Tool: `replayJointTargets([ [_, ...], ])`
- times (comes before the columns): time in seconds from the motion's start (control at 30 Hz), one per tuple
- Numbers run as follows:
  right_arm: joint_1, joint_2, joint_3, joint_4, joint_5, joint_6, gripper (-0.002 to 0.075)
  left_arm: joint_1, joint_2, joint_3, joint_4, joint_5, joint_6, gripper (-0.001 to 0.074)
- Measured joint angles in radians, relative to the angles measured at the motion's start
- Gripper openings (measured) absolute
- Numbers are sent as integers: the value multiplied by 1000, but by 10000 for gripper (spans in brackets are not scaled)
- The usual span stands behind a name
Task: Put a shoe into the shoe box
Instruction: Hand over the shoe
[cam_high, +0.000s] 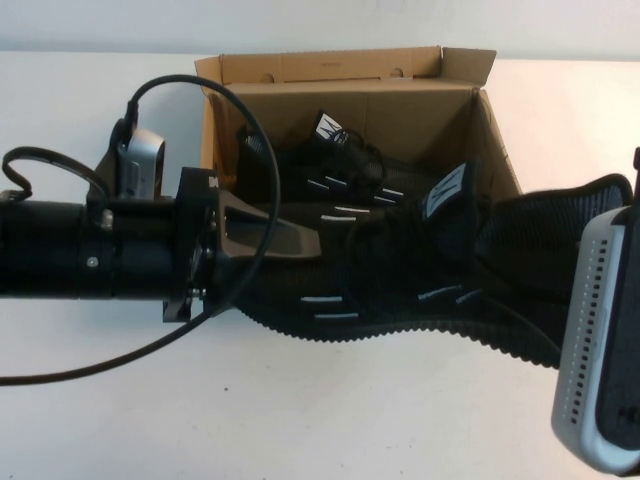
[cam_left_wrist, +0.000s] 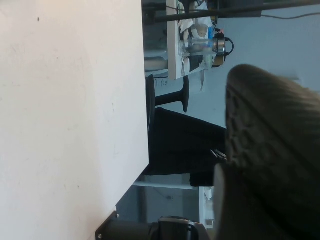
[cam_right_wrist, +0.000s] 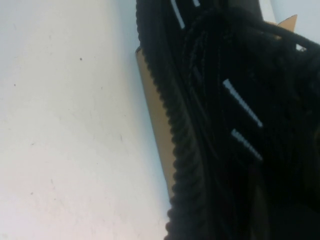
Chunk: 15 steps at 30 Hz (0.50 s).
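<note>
Two black sneakers show in the high view. One, the mate (cam_high: 335, 160), lies inside the shoe box (cam_high: 490, 130), which sits open at twelve o'clock on the white worktop (cam_high: 300, 420) with its flap lid standing up at the far side. The shoe (cam_high: 400, 280) hangs across the box's near edge, toe toward nine o'clock, heel toward three o'clock, its ribbed sole facing the camera side. From nine o'clock the left pincer (cam_high: 300, 238) reaches in, its fingers laid against the toe end; whether they actually clamp the toe cannot be told. At four o'clock the right arm's grey camera housing fills the corner, and the right pincer itself is hidden there, closed.

From the left wrist, the shoe's patterned sole (cam_left_wrist: 272, 150) looms close, with the worktop edge (cam_left_wrist: 75, 125) beside it.

From the right wrist, the shoe's side (cam_right_wrist: 240, 130) with white dashes lies over the box's cardboard wall (cam_right_wrist: 155, 120).
</note>
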<state>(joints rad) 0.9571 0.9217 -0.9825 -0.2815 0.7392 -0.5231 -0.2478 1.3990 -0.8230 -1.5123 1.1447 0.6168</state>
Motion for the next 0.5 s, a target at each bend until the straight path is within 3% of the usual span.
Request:
replayJointTargets([
  [0.1,0,0,0,0,2,0,-6,0,0,0,3,-4,18,168],
  [0.3,0,0,0,27,29,0,20,0,0,0,9,-4,49,160],
  [0.4,0,0,0,59,46,0,120,0,0,0,16,-4,64,158],
  [0.5,0,0,0,83,52,14,272,0,0,0,14,-4,79,155],
])
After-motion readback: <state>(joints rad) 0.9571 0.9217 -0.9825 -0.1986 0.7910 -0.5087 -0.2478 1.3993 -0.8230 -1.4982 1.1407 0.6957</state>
